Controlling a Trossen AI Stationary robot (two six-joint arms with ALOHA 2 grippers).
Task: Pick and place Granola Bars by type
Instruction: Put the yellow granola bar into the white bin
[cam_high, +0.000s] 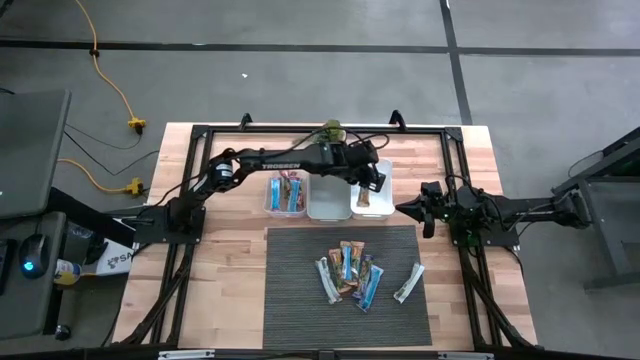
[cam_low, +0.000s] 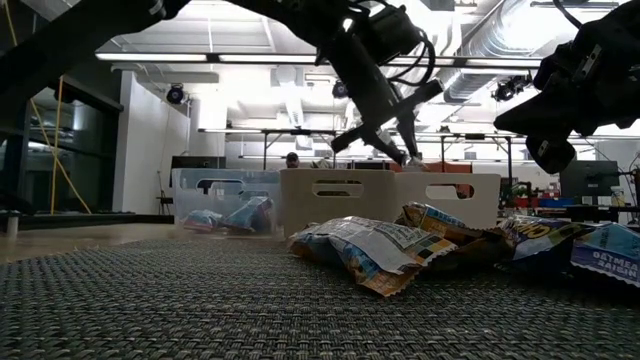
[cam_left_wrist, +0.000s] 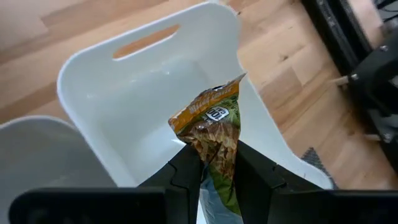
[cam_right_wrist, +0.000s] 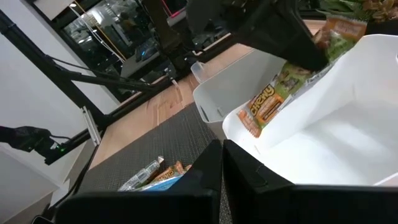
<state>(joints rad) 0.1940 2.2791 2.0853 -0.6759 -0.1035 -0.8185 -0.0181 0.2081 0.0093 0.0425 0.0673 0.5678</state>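
My left gripper (cam_high: 376, 180) reaches over the rightmost of three bins (cam_high: 354, 206) and is shut on an orange-brown and green granola bar (cam_left_wrist: 213, 121), which also shows in the right wrist view (cam_right_wrist: 268, 107). The left bin (cam_high: 270, 196) holds blue bars (cam_high: 290, 194). Several more bars, blue, orange-brown and white-silver, lie in a loose pile (cam_high: 350, 275) on the grey mat. My right gripper (cam_high: 426, 210) hovers shut above the wood right of the bins, touching nothing. My left gripper pinches the orange-brown bar between its two fingers (cam_left_wrist: 186, 171) near the bar's middle, coming from above and slanting down. The bar is lifted clear and hangs from the fingers, one crimped end (cam_left_wrist: 208, 99) over the inside of the right bin (cam_left_wrist: 124, 118).
The middle bin (cam_high: 328, 200) sits between the other two. A small green plant (cam_high: 333, 130) stands at the table's far edge behind the bins. The woven mat (cam_high: 290, 300) covers the near middle of the table; bare wood lies on either side.
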